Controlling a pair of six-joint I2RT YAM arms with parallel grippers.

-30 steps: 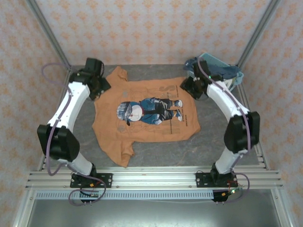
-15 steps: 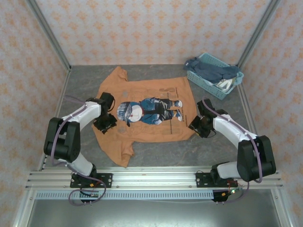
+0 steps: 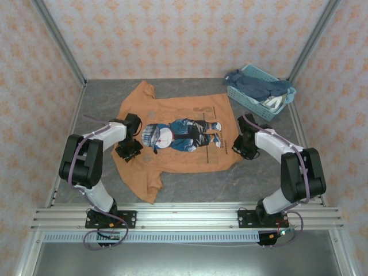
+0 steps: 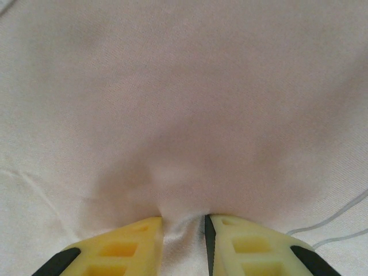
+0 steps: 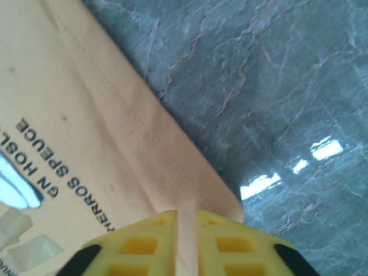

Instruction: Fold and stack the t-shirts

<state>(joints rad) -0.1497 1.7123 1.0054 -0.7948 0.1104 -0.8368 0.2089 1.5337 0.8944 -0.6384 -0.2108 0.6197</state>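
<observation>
The orange-brown t-shirt (image 3: 178,144) lies spread flat on the grey table, print side up, collar to the left. My left gripper (image 3: 128,150) is down on its left part near the lower sleeve. In the left wrist view that gripper (image 4: 183,221) is closing on a pinched ridge of the cloth (image 4: 172,115). My right gripper (image 3: 239,148) sits at the shirt's near right corner. Its wrist view shows the gripper (image 5: 187,215) part open at the stitched hem (image 5: 144,144) of the shirt. A dark blue t-shirt (image 3: 253,84) and a white one (image 3: 273,103) lie in the basket.
The light-blue lattice basket (image 3: 240,98) stands at the back right corner, close behind my right arm. Bare grey table (image 3: 259,178) lies in front of and to the right of the shirt. Metal frame posts and patterned walls close in the sides.
Both arms came from the shirt's far edge down to its left and right sides. Both grippers are not yet closed on the cloth there.
</observation>
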